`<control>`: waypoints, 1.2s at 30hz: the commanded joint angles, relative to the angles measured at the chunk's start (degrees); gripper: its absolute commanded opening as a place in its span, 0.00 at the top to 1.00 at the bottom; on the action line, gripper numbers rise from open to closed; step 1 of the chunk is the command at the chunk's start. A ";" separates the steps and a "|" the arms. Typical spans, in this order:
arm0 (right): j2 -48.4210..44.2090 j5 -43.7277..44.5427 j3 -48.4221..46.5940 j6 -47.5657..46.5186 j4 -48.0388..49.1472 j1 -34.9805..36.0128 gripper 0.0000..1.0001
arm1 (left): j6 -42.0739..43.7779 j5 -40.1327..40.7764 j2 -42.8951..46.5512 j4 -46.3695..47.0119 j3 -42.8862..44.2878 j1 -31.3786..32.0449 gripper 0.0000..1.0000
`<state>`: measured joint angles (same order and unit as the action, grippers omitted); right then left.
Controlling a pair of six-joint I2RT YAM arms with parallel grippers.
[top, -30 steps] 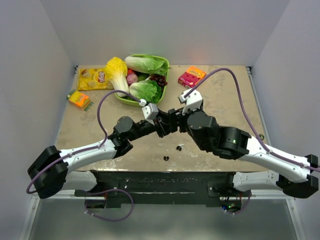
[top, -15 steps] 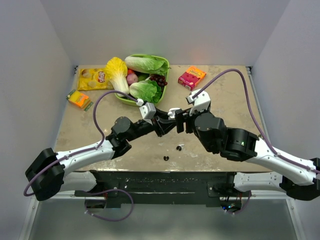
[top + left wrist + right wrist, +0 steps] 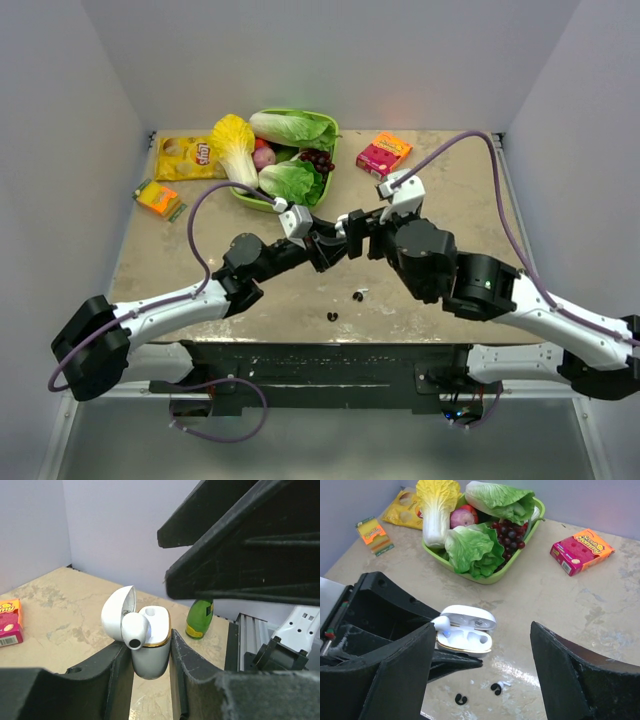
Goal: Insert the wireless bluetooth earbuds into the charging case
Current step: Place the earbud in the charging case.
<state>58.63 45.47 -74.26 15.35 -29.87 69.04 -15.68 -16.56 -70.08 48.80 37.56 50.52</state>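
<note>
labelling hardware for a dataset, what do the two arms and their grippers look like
The left arm and right arm have white shells and bulky black joints, each with a purple cable. The left gripper and right gripper have matte black, angular fingers.

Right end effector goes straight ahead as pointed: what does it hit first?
Most likely the open charging case, gripped by the left end effector directly ahead; depth is unclear.

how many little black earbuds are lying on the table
2. One earbud lies on the table near its front edge; the other earbud lies just left of it, closer to that edge. Others may be hidden.
</note>
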 commanded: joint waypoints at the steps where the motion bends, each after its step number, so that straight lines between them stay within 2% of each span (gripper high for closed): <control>1: 3.68 -0.30 -3.26 0.03 1.66 -0.04 0.21 | 1.53 1.88 -0.75 2.97 -0.12 -0.25 1.00; 16: 9.13 4.36 -5.72 0.91 -0.80 -0.39 0.21 | 1.88 2.93 -0.06 4.38 -1.08 -0.25 1.00; 36: 6.85 4.98 -4.05 2.58 -4.50 -0.48 0.23 | 2.59 5.57 2.14 4.47 -1.53 -0.25 1.00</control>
<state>67.85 47.48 -77.67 16.91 -33.04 68.66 -14.28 -12.32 -70.43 49.08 36.10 50.52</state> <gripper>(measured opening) 0.777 0.346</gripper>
